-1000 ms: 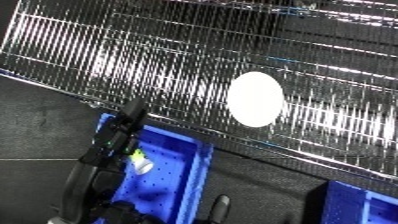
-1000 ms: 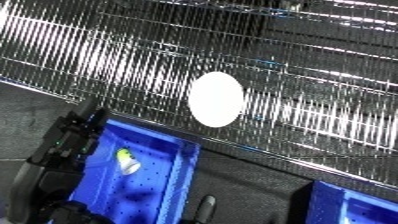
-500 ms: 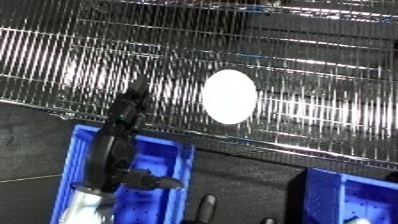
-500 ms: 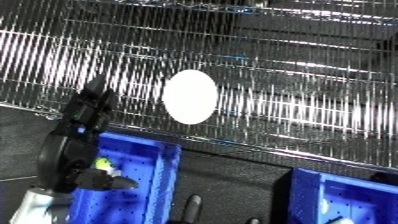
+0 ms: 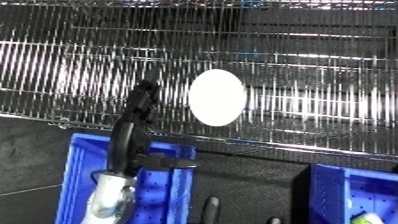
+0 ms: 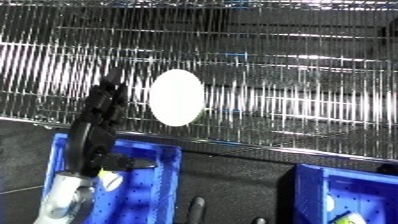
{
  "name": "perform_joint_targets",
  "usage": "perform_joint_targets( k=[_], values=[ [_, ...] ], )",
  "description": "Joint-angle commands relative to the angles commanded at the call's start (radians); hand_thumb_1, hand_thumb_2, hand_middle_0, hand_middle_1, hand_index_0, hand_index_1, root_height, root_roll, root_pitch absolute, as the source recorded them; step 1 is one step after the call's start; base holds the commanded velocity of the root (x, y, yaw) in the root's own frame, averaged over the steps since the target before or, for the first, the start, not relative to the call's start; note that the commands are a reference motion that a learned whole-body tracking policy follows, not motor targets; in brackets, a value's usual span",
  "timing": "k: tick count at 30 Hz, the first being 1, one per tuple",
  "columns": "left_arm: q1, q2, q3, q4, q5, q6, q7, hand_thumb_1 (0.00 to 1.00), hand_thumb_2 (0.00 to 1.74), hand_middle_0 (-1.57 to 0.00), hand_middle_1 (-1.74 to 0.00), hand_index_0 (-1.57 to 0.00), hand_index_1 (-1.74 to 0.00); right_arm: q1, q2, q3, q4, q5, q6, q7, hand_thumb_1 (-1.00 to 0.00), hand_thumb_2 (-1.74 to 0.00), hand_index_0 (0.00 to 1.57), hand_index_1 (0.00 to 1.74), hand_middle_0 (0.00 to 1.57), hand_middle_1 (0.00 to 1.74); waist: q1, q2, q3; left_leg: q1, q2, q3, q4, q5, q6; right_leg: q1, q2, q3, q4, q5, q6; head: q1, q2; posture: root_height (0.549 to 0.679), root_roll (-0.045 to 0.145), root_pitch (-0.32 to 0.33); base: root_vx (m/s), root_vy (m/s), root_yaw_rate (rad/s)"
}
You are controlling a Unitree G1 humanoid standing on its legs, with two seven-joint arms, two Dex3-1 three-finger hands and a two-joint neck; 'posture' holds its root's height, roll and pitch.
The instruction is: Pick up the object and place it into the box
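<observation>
A white oval object (image 5: 217, 97) lies on a wire rack (image 5: 311, 65) that fills the upper part of both views. My left hand (image 5: 131, 131) reaches up from the lower left with straight black fingers (image 5: 142, 91). Their tips rest over the rack's front wires, a short way left of the white object and apart from it. The hand is open and holds nothing. A blue bin (image 5: 78, 170) sits below the rack, under my left forearm. Only dark tips of what looks like my right hand (image 5: 210, 206) show at the bottom edge.
A second blue bin (image 5: 330, 192) stands at the lower right with a yellow-green item (image 5: 362, 218) inside. Something pale yellow (image 6: 108, 180) lies in the left bin. Dark floor (image 5: 258, 185) separates the two bins. The rack's front rail (image 5: 266, 145) runs just above them.
The view has shifted. My left hand has stretched upward onto the rack, and the gap between it and the white object has narrowed.
</observation>
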Motion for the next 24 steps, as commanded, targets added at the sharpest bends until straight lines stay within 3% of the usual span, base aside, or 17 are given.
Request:
perform_joint_targets(
  k=[7,13,24],
  values=[
    [-0.074,-0.002,-0.002,0.081,0.004,-0.001,0.016,0.00,0.00,0.00,0.00,0.00,0.00,-0.004,-0.006,0.021,-0.033,0.009,0.010,-0.012,0.00,0.00,0.00,0.00,0.00,0.00,-0.029,-0.015,0.000,-0.030,0.012,0.007,0.016,-0.004,-0.0030,-0.031,0.0118,0.011,0.006,0.004,0.0012,-0.018,0.043,0.639,-0.004,0.124,-0.006,0.013,-0.083],
    [-0.127,-0.009,-0.012,0.121,0.008,0.001,0.015,0.00,0.00,0.00,0.00,0.00,0.00,-0.004,-0.002,0.034,-0.055,0.021,0.011,-0.022,0.00,0.00,0.00,0.00,0.00,0.00,-0.046,-0.024,0.000,-0.051,0.014,0.008,0.028,-0.011,-0.0031,-0.051,0.0189,0.017,0.009,0.005,0.0020,-0.036,0.063,0.638,-0.005,0.138,0.002,0.009,-0.053],
    [-0.202,-0.026,-0.024,0.162,-0.017,0.020,0.019,0.55,0.96,-0.86,-0.96,-0.86,-0.96,-0.010,0.012,0.050,-0.072,0.023,0.003,-0.034,0.00,0.00,0.00,0.00,0.00,0.00,-0.068,-0.030,0.000,-0.052,0.016,0.014,0.018,-0.012,-0.0089,-0.056,0.0221,0.026,-0.010,0.011,0.0071,-0.060,0.081,0.639,-0.003,0.151,-0.002,0.013,-0.019]
  ],
)
